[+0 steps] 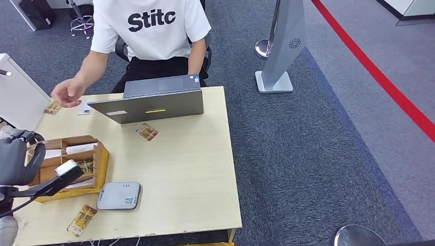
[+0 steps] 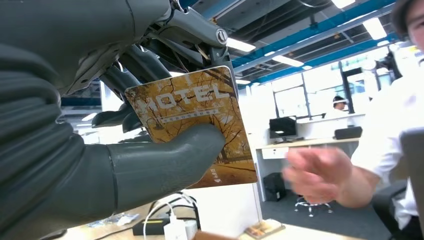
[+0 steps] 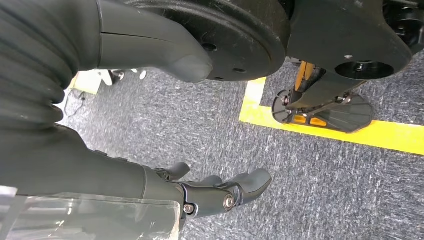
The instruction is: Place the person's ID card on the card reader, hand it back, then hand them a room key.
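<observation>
The pale rectangular wooden table carries the scene. At its twelve o'clock edge sits a person in a white printed T-shirt behind an open grey laptop, one hand stretched toward ten o'clock, near a white card that lies flat on the table; whether that is the ID card I cannot tell. Toward eight o'clock stands a yellow-brown wooden compartment tray, and just beside it at six o'clock lies the flat grey rounded card reader, with nothing resting on it.

Judged from this, the reading and return of the ID look finished, and the last step, passing over the room key, is under way but not complete.

The left hand, at the table's nine o'clock edge, pinches an orange autumn-patterned hotel key card between thumb and dark fingers. The person's hand is well apart from the card.

The right hand hangs over grey carpet, fingers loosely extended, holding nothing.
</observation>
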Controlling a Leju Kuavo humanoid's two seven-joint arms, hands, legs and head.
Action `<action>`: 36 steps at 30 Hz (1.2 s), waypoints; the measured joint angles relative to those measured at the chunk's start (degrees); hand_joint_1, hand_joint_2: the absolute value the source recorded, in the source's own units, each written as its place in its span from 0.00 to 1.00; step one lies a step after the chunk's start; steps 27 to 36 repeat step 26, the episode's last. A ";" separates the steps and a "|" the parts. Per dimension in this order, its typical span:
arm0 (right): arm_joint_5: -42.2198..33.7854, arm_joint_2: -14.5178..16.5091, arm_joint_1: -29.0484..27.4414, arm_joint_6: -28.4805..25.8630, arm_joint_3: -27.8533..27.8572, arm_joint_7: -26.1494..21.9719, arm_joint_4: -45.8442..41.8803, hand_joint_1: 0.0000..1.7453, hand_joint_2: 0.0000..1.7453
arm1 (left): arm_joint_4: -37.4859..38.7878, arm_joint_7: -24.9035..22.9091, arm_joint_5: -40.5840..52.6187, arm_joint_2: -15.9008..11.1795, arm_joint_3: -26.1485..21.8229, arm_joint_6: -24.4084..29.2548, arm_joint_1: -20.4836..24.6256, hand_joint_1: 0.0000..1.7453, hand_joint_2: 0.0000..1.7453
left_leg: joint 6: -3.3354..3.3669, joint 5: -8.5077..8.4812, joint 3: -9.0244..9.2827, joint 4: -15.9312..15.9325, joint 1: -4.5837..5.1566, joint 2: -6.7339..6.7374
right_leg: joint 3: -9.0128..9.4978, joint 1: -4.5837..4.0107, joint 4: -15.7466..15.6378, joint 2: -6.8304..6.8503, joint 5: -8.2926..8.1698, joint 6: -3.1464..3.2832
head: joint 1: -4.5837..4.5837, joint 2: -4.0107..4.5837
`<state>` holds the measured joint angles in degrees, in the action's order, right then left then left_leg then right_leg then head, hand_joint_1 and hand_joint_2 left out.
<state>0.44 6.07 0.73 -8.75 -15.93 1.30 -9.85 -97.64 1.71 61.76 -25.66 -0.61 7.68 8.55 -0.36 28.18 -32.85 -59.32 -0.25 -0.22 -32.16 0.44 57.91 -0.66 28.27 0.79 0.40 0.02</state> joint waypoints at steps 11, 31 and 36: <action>1.41 -0.02 0.38 0.70 -0.80 1.56 -0.01 0.00 1.00 | 12.85 -2.42 2.12 1.40 0.81 -2.43 12.89 1.00 1.00 | -0.05 -0.10 0.01 0.00 0.00 0.02 | -0.02 0.00 0.02 -0.09 -0.08 -0.01 | 0.00 -0.01; 1.18 -0.02 0.22 0.52 -1.03 3.74 0.05 0.00 1.00 | 16.69 -1.50 2.03 4.53 2.93 5.44 14.02 0.00 1.00 | -0.05 -0.09 -0.01 0.00 0.00 0.12 | -0.06 0.00 0.01 -0.19 -0.08 -0.01 | 0.00 -0.01; 1.18 -0.02 0.22 0.52 -1.03 3.74 0.05 0.00 1.00 | 16.69 -1.50 2.03 4.53 2.93 5.44 14.02 0.00 1.00 | -0.05 -0.09 -0.01 0.00 0.00 0.12 | -0.06 0.00 0.01 -0.19 -0.08 -0.01 | 0.00 -0.01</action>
